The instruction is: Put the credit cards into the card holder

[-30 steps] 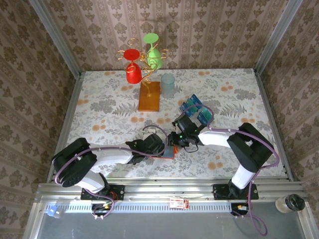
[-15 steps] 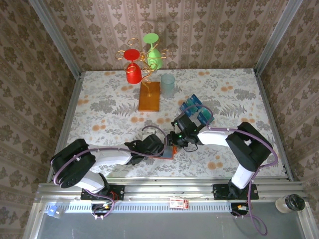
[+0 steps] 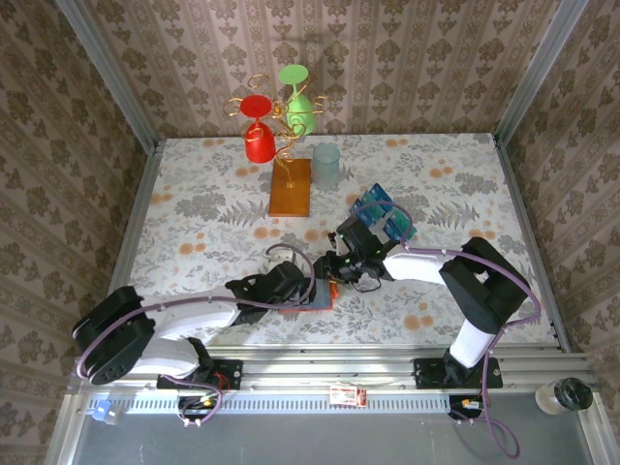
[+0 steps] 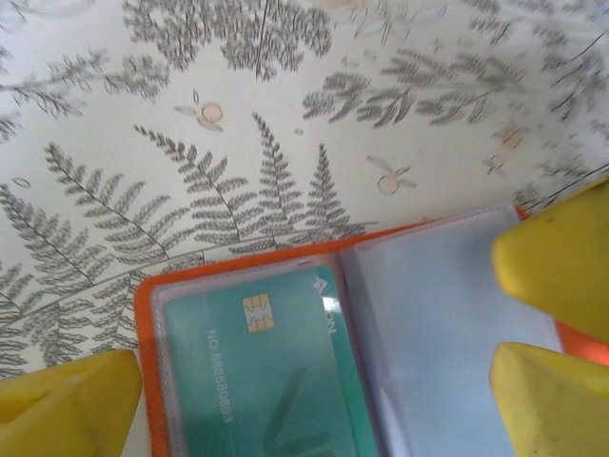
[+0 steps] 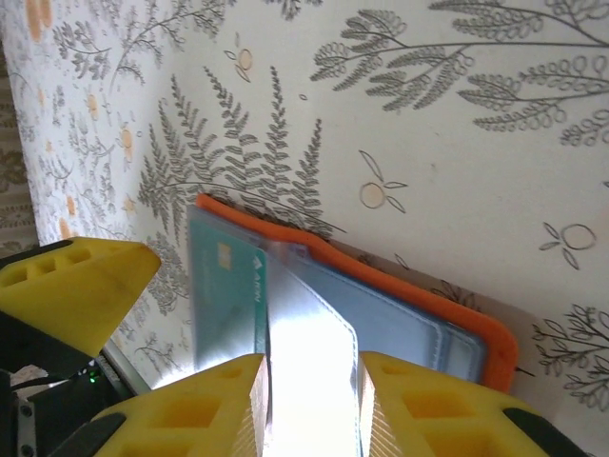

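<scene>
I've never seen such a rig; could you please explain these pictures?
Two robot arms, left and right, stand at a flower-patterned table's near edge. One picture looks down from above; two come from wrist cameras, hence the yellow fingers. On it: an open orange card holder with a teal card inside, a stack of blue cards, a gold wire stand holding a red cup and a green cup, and a pale cup. The left gripper is open; the right gripper pinches what looks like the holder's clear sleeve.
</scene>
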`<state>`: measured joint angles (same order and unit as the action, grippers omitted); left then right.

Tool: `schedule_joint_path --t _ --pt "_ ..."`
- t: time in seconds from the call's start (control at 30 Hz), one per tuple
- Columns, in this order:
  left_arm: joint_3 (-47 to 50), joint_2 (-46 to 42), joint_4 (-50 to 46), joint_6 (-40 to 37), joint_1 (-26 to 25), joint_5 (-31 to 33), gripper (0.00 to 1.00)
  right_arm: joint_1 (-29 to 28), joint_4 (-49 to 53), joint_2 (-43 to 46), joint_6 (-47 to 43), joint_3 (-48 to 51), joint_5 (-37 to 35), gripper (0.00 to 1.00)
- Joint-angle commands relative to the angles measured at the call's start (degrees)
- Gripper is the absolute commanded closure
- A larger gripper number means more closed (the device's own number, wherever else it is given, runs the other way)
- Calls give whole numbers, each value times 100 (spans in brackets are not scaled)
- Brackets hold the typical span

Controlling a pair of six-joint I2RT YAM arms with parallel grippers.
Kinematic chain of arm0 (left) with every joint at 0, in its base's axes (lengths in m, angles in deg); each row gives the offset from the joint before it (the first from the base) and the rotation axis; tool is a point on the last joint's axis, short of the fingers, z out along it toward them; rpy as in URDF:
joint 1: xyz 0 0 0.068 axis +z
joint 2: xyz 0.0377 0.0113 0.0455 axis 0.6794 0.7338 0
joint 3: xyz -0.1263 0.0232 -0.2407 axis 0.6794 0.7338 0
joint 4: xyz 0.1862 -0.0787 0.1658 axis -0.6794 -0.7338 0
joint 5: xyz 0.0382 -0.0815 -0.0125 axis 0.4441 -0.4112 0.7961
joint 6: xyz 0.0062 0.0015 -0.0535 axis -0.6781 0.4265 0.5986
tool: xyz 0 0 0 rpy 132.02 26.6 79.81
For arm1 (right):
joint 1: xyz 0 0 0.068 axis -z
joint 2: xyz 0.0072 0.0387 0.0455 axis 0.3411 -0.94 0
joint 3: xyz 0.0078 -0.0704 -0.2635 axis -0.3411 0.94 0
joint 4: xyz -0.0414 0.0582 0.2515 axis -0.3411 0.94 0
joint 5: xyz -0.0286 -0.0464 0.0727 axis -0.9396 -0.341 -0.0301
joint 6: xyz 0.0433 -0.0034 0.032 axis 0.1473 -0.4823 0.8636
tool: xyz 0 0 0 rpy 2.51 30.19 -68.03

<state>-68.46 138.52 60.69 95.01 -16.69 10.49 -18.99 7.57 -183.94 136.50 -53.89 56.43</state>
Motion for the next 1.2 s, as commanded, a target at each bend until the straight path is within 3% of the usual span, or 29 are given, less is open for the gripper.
schedule_joint_path --t 0.0,0.3,0.47,0.53,0.83,1.17 --pt "128 -404 -345 -76 92 235 4 -82 -56 153 141 -184 201 70" --pt "501 -1538 -854 -120 643 273 3 -448 153 115 218 -610 82 67" --pt "675 -2203 -1114 -198 1018 206 2 -730 201 -184 285 -914 -32 51" --pt "701 -2368 -1189 -245 1140 168 2 -826 179 -380 328 -1034 -70 49" --pt "761 -2689 -1383 -305 1350 110 2 -1072 -342 -1186 666 -1298 -145 49" --pt "825 -2776 -1393 -296 1422 87 2 -1083 -394 -1347 715 -1393 -173 49"
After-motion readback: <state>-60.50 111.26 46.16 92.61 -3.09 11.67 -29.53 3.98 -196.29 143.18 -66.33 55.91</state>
